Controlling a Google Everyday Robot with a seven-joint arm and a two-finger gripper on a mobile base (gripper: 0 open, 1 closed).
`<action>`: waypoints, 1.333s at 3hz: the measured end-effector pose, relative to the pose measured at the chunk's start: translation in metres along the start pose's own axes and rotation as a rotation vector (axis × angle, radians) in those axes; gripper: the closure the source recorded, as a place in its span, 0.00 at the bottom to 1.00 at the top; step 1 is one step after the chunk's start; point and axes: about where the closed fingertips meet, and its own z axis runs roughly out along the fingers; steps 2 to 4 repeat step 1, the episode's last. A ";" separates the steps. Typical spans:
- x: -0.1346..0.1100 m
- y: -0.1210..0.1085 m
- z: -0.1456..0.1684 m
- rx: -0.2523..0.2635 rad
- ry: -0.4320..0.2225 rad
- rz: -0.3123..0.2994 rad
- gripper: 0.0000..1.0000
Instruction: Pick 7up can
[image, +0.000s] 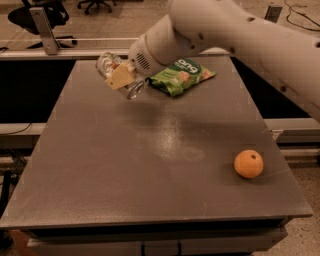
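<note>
- Lying nearest of all, the orange (248, 163) is seen at about 4 o'clock on the table (150, 205), well apart from everything else and clear of the task.
- The middle of the grey top is left bare, with only a dull sheen at its centre.
- Further back, at about 11 o'clock, the gripper (121, 76) is found near the far left corner, pinched on the 7up can (107, 63). One tan finger pad (120, 77) is laid across the can's middle; the opposite finger is hidden behind it.
- The can is held on its side and tilted. Its long axis runs roughly from 10 o'clock to 4 o'clock, and the shiny round end is turned toward 4 o'clock.
- The can is crossed by the visible finger rather than lined up with it, so the grasp is judged to be across the body, not on the ends.
- The can is judged to be clear of the tabletop, though the gap beneath it cannot be read with certainty.
- From the can, the wrist lies toward 2 o'clock, so any further lift is expected to be drawn up and back along the arm (240, 30).
- Just beside the wrist, at about 12 o'clock, the green snack bag (182, 75) is left flat on the table and is not gripped.
</note>
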 end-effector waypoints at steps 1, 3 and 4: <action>-0.001 -0.034 -0.045 -0.035 -0.181 0.028 1.00; -0.001 -0.034 -0.045 -0.035 -0.181 0.028 1.00; -0.001 -0.034 -0.045 -0.035 -0.181 0.028 1.00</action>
